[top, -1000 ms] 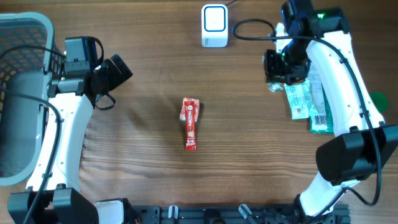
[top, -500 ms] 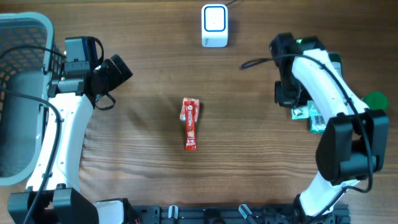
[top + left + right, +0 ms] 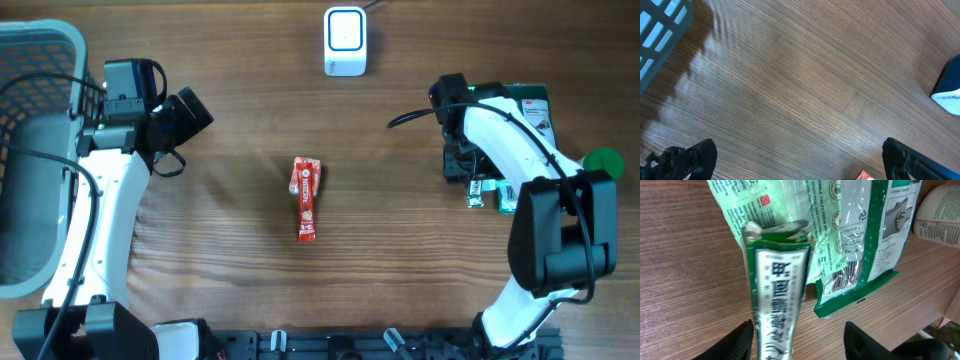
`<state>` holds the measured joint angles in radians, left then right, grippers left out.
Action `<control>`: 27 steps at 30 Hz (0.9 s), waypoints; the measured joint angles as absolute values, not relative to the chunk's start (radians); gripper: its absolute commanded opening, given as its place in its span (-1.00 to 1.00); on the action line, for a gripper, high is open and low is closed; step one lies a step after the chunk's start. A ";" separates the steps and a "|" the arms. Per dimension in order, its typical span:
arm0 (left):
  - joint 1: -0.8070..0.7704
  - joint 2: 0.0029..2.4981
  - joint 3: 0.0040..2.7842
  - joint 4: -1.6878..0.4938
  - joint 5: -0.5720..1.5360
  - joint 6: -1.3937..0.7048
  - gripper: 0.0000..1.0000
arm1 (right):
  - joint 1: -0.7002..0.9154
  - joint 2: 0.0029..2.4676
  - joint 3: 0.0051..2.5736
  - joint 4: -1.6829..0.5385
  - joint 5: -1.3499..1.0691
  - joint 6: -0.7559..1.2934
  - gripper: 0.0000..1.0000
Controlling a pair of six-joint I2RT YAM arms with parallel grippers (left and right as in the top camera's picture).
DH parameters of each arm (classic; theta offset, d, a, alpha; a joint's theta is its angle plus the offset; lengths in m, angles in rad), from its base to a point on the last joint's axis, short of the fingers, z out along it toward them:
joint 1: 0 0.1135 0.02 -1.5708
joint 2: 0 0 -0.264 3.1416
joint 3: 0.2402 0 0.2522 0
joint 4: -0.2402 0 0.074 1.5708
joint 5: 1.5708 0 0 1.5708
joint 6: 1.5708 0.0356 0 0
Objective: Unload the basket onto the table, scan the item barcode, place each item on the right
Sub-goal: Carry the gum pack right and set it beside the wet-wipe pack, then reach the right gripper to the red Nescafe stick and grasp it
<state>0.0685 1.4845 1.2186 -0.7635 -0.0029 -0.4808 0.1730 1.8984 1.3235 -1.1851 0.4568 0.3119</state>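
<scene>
peeking from beneath the right arm (image 3: 500,125), green packets (image 3: 535,108) show partly.

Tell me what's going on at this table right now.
The right tool stands open around a green box lying partly over green packets at the right side of the table. The left tool hangs open and empty by the basket. A red packet lies mid-table, untouched, and nothing is at the white scanner.
</scene>
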 measured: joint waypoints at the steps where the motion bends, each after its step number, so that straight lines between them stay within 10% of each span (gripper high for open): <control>1: 0.068 1.485 1.219 -0.764 -0.003 -0.480 1.00 | 0.173 1.898 1.324 -1.180 0.457 0.313 0.23; 27: 0.068 1.485 1.219 -0.764 -0.003 -0.480 1.00 | 0.200 1.898 1.320 -0.920 -0.263 0.271 0.02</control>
